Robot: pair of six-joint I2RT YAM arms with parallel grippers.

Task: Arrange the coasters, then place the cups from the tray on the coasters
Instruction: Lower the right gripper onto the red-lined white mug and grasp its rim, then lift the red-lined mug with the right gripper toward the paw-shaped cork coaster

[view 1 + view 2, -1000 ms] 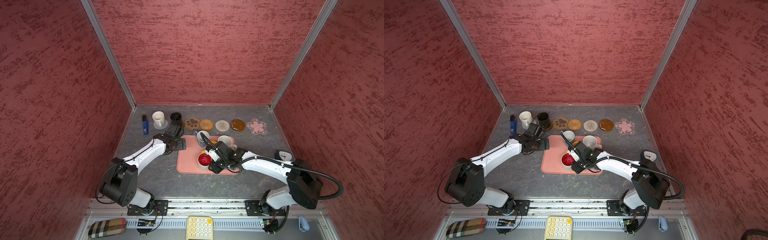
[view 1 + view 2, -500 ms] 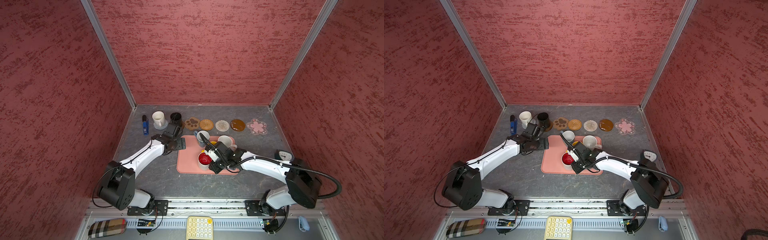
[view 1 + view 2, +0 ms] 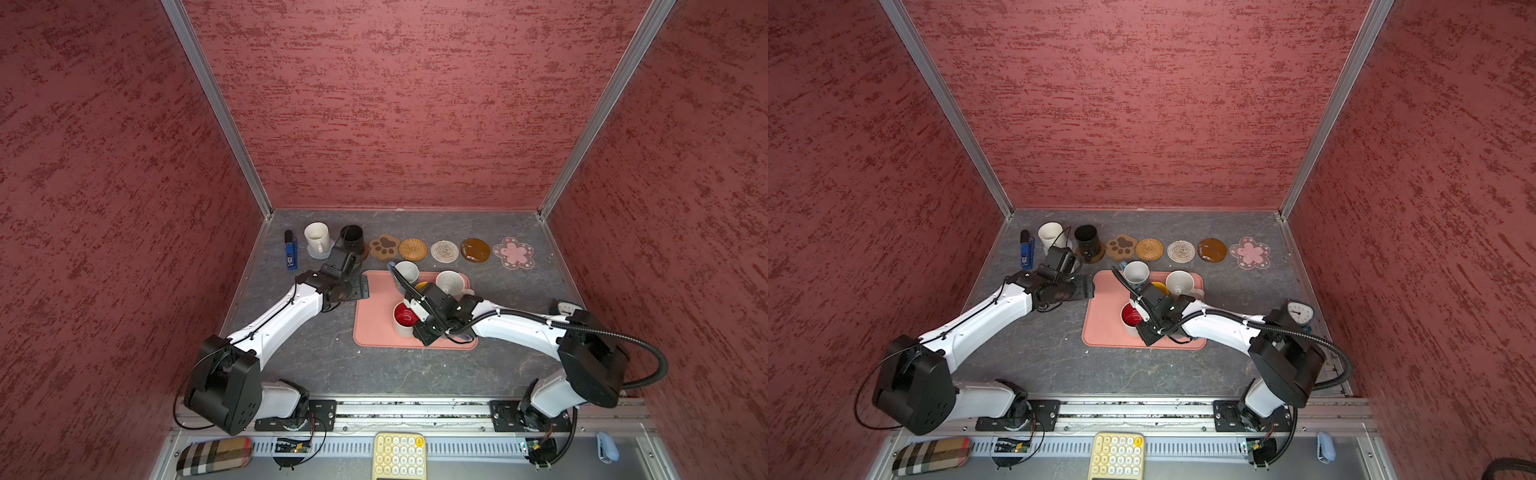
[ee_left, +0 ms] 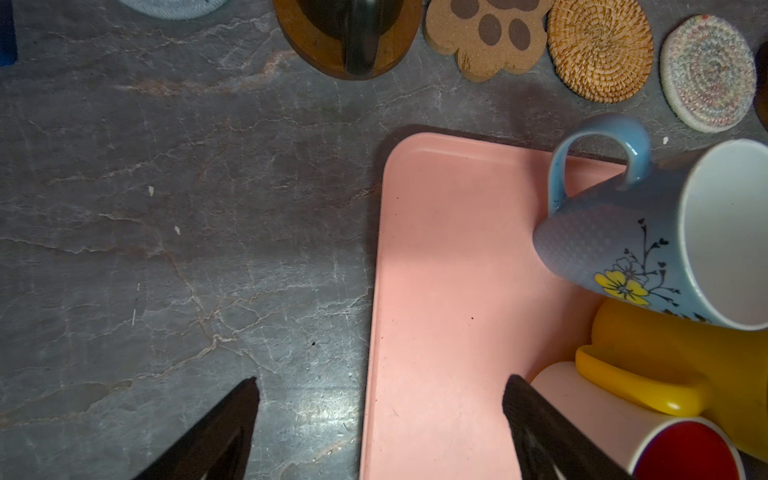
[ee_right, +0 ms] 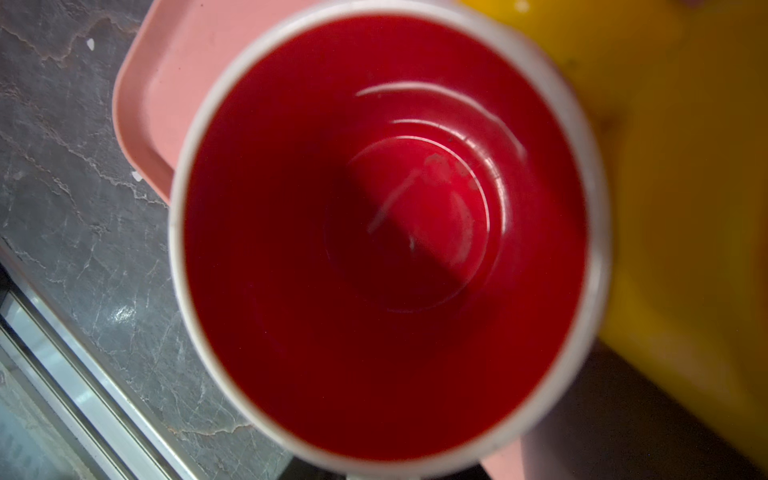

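My left gripper [image 4: 380,382] hangs with its jaws spread wide and nothing between them, straddling the left edge of the tray [image 4: 449,249]: one finger over the bare surface [image 4: 166,249], one over the tray. Beyond it the white mug [image 3: 316,237] stands on the grey woven coaster [image 3: 320,254] and the black mug [image 3: 352,237] on a brown disc [image 4: 316,45]. Right of those lie, in a row, the paw coaster [image 3: 384,246], wicker coaster [image 3: 413,249], beige woven coaster [image 3: 444,251], second brown disc [image 3: 475,249] and pink flower coaster [image 3: 513,252]. To that gripper's right, the blue mug [image 4: 615,249] stands upright beside the yellow mug [image 4: 665,345]. My right gripper [image 3: 417,322] sits at the red-lined mug [image 5: 386,232] on the tray; whether its jaws grip the mug I cannot tell. Just beyond it a pale mug [image 3: 451,282] rests on the tray
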